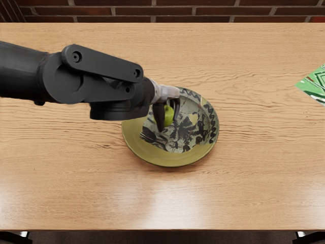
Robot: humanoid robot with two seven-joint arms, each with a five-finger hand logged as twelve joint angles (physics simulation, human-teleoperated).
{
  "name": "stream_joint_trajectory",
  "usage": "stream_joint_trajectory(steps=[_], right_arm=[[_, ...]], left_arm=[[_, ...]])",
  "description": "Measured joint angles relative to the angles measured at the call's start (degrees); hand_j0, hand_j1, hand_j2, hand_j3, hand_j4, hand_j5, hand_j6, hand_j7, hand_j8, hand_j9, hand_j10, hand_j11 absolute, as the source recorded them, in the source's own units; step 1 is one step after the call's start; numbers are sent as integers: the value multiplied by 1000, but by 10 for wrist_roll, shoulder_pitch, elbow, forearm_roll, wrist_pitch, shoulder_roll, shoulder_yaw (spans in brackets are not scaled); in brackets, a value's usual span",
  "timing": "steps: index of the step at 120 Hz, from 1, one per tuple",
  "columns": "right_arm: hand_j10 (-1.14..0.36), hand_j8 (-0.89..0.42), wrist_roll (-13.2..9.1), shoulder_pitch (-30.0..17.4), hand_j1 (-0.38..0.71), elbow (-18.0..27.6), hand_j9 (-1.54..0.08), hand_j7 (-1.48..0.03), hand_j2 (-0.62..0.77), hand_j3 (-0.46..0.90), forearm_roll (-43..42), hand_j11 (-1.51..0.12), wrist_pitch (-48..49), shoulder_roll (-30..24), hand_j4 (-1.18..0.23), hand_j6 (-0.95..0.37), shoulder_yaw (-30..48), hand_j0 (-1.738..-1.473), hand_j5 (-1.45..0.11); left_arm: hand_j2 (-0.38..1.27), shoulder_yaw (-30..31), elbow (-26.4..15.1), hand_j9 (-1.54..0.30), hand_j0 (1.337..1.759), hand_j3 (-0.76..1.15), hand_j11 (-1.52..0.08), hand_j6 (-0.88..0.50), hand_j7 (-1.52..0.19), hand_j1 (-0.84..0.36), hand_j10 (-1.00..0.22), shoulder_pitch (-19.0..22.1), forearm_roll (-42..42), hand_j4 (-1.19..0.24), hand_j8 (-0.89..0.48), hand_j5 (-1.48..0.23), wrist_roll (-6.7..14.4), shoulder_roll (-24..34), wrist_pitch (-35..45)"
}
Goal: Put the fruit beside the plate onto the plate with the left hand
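A round olive-green plate [203, 145] with a black and white pattern lies near the middle of the wooden table. My left arm comes in from the left edge, and its hand [166, 109] hangs over the plate's left part. The dark fingers [176, 113] are curled around a small green fruit [168, 116], which is held above the plate's inner surface. Most of the fruit is hidden by the fingers and wrist. I cannot tell whether the fruit touches the plate. The right arm does not show.
A green and white patterned object [315, 84] lies at the right edge of the table. A brick wall runs behind the table's far edge. Bare wood surrounds the plate on all sides.
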Motion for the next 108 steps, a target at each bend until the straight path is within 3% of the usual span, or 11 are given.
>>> stream_joint_trajectory(steps=[37,56,78,99,108], right_arm=[[-26,-26,0,0,-318,0,-34,-34,-5,0,0,-34,0,0,-26,-26,0,-1658,-34],[-26,-26,0,0,-318,0,-34,-34,-5,0,0,-34,0,0,-26,-26,0,-1658,-34],[-26,-26,0,0,-318,0,-34,-34,-5,0,0,-34,0,0,-26,-26,0,-1658,-34],[-26,-26,0,0,-318,0,-34,-34,-5,0,0,-34,0,0,-26,-26,0,-1658,-34],[-26,-26,0,0,-318,0,-34,-34,-5,0,0,-34,0,0,-26,-26,0,-1658,-34]], left_arm=[[304,1,-1,-1221,1641,0,-1206,-305,-1204,-352,-600,19,32,-775,-254,-1180,0,-16,59],[216,2,-1,-906,1649,0,-899,-421,-893,-256,-709,26,35,-624,-358,-876,-1,-23,104],[119,2,0,-572,1655,0,-570,-328,-567,-85,-462,26,35,-410,-302,-561,-3,-26,116],[80,1,0,-433,1657,0,-432,-286,-431,-11,-343,26,34,-321,-275,-429,-4,-22,118],[71,-3,-1,-402,1657,0,-401,-276,-400,6,-315,26,32,-300,-269,-398,-4,5,116]])
